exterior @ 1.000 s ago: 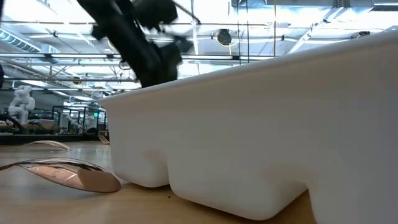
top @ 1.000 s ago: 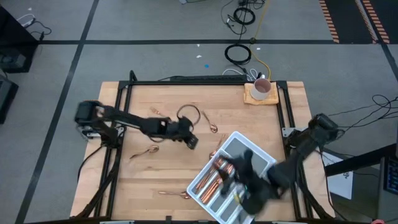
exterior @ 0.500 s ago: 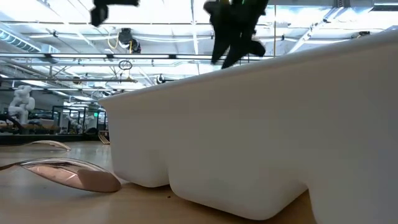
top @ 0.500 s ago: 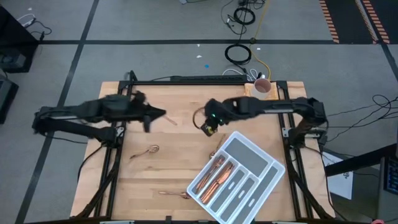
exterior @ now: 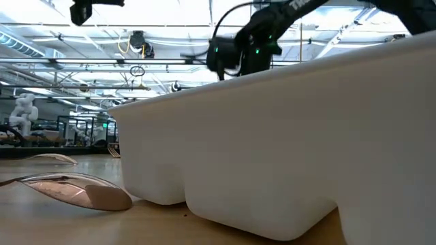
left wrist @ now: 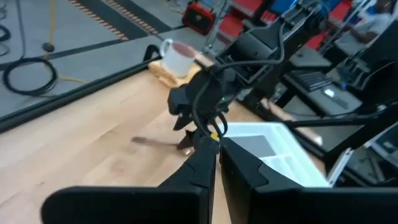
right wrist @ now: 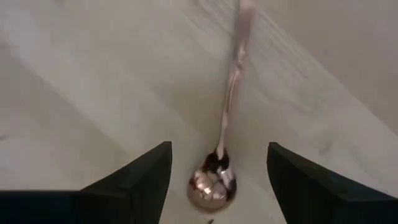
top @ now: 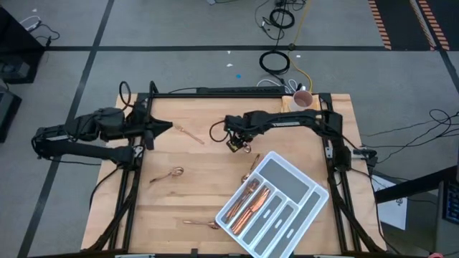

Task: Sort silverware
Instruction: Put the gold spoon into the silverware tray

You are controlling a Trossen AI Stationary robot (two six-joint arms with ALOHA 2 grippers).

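Right wrist view shows the right gripper (right wrist: 217,180) spread wide above a copper spoon (right wrist: 217,168) lying on the surface (right wrist: 93,93): the pickup step. Next, I judge, descend and close. Left gripper (left wrist: 217,149), fingers pressed together, waits aside.

The table (top: 165,215) carried one white divided tray (top: 287,188) holding a cluster of copper pieces (top: 251,202) too bunched to count. Five loose pieces of silverware (top: 166,174) lay outside it. One white mug (top: 302,99) stood on one wooden coaster (top: 287,106).
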